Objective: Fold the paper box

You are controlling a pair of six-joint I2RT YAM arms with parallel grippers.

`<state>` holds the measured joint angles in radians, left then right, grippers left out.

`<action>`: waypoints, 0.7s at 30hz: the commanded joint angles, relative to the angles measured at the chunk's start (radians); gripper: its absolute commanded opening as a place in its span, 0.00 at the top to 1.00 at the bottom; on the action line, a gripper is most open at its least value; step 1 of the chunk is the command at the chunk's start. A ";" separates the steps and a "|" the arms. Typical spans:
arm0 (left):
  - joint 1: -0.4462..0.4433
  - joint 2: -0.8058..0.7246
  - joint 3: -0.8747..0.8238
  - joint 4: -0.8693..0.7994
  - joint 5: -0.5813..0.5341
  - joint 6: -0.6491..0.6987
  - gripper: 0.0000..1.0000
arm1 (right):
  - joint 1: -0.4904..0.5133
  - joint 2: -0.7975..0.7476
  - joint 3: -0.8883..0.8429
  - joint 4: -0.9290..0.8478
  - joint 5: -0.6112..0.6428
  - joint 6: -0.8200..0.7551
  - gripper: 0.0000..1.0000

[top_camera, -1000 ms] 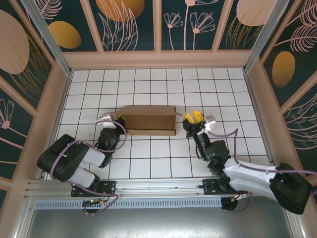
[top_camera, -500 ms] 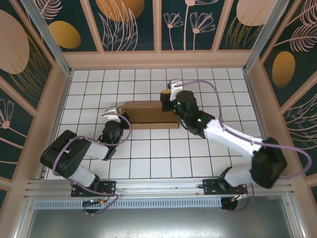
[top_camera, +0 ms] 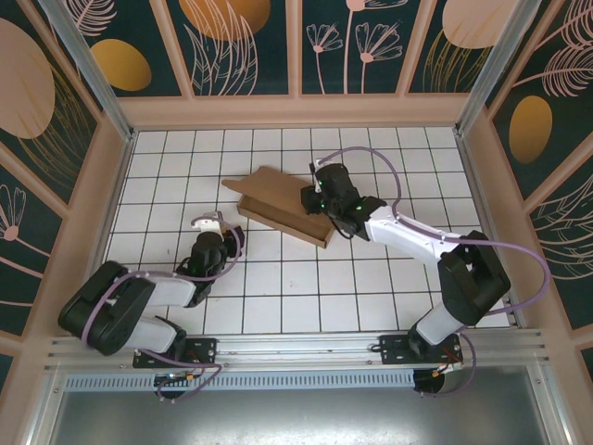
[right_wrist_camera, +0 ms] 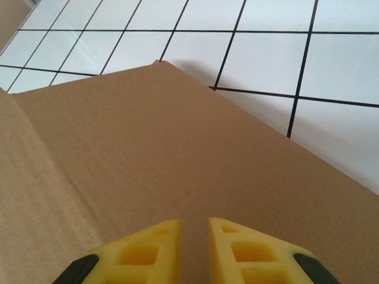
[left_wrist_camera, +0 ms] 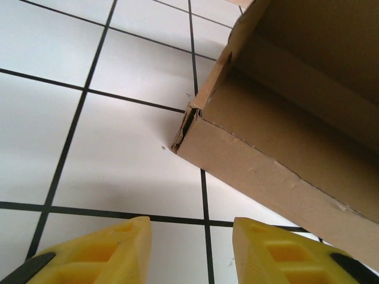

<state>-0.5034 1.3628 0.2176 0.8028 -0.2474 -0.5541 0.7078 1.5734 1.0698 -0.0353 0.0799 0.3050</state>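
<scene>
The box (top_camera: pixel 283 215) lies skewed at mid-table on the tiled table (top_camera: pixel 167 167), between the two arms. A flap (top_camera: pixel 255 181) juts from its far-left end.

The left gripper (left_wrist_camera: pixel 190 251) hovers low, just short of the box's near-left corner (left_wrist_camera: pixel 185 133). Its fingers are spread and nothing is between them. That corner looks split at the seam, with one wall gaping from the other. A nudge there could, I judge, tear it wider or let the wall spring out. With nothing held on this side, the light box could also slide or spin on the smooth, glossy tile.

The box is plain brown cardboard, matte, rough at the cut edges, shallow and rectangular.

The right gripper (top_camera: pixel 313 197) is over the box's right end, its fingers (right_wrist_camera: pixel 148 242) nearly pressed together with nothing seen between them. I cannot tell whether they touch the broad flat panel (right_wrist_camera: pixel 195 154) below, which has a crease (right_wrist_camera: pixel 41 154) down its left. Pressing off-centre there may tip the box, dent the panel or push it further askew.
</scene>
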 commanded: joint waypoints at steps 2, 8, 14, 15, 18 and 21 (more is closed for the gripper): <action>-0.005 -0.217 0.009 -0.239 -0.094 -0.059 0.60 | -0.002 0.066 0.014 -0.034 -0.060 0.008 0.78; -0.005 -0.503 0.144 -0.603 -0.302 -0.090 0.52 | 0.000 0.131 -0.015 -0.029 -0.057 0.000 0.76; -0.004 -0.363 0.393 -0.721 -0.172 0.011 0.50 | -0.001 0.168 -0.054 -0.033 -0.048 -0.016 0.74; -0.004 -0.322 0.431 -0.732 -0.162 0.028 0.49 | -0.001 0.156 -0.062 -0.028 -0.046 -0.018 0.73; -0.004 -0.166 0.563 -0.745 -0.080 0.115 0.41 | -0.005 0.088 -0.086 -0.014 -0.044 -0.026 0.68; -0.004 0.041 0.775 -0.862 0.017 0.205 0.37 | -0.023 0.032 -0.088 -0.037 -0.055 -0.015 0.60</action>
<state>-0.5053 1.2846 0.8654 0.0750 -0.3428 -0.4683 0.7036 1.6848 0.9951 -0.0509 0.0238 0.2905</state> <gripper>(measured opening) 0.622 0.391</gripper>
